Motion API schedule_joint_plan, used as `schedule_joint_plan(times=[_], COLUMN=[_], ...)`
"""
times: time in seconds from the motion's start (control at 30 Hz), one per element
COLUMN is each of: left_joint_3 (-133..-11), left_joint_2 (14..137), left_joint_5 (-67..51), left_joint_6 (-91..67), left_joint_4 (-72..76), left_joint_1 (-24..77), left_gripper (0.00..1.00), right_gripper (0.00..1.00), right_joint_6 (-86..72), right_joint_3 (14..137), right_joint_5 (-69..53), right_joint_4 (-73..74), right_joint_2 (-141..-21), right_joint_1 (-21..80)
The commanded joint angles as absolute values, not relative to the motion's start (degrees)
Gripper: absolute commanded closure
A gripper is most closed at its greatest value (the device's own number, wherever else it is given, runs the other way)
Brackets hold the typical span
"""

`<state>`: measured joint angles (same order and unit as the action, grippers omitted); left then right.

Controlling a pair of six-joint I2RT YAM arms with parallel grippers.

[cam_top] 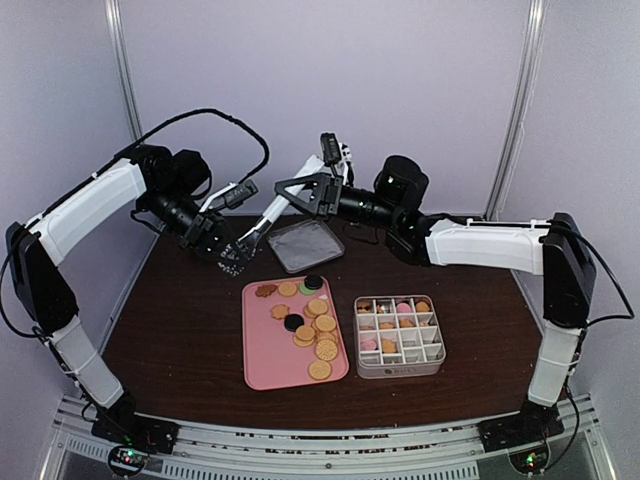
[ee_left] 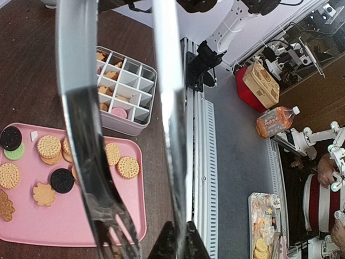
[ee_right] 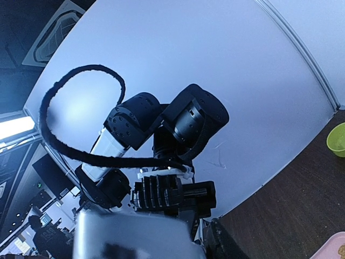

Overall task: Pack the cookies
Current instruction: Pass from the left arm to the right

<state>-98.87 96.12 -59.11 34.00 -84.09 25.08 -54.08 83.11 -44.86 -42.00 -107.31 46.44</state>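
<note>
cookies (cam_top: 318, 322) on tray (cam_top: 265, 352), box (cam_top: 400, 371) to its right, lid (cam_top: 305, 245) behind.

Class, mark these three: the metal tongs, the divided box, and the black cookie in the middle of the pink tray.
metal tongs (ee_left: 81, 118): left wrist view, on the left blade.
divided box (cam_top: 400, 371): top view, on its front wall.
black cookie (cam_top: 293, 323): top view, on its centre.

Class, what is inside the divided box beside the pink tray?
The divided box holds cookies in its far and left cells; near-right cells look empty. Anything under those cookies is covered.
</note>
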Motion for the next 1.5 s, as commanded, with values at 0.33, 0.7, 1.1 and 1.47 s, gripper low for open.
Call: schedule_joint_plan(times=[0.33,0.7,1.1,1.47], left_joint_3=[-101.4,-96.8,-80.6,-78.7], left_joint_2=[93.1,84.7,76.6,81.8], left_joint_5=[-43.7,-2.1,-1.7,-11.8], left_joint_6=[29.0,17.3,18.4,18.9], left_joint_4=[-78.1,-62.3,-52.4,-55.8], left_joint_1=[22.7,6.8,3.9,4.0], left_gripper=[0.02,0.02,0.02,0.02], right_gripper=[0.69,0.7,0.7,0.65], right_joint_6=[-41.0,-17.3,-11.6,-11.2], right_joint_3=[81.6,85.2,94.2,93.0], right_joint_5=[-42.2,-11.9,6.2,11.1], right_joint_4=[-27.4,-5.6,-7.2,-10.4], right_joint_2=[-101.8,-102.9,-114.5,-118.1], right_joint_1=[46.6,52.8,57.1,58.9])
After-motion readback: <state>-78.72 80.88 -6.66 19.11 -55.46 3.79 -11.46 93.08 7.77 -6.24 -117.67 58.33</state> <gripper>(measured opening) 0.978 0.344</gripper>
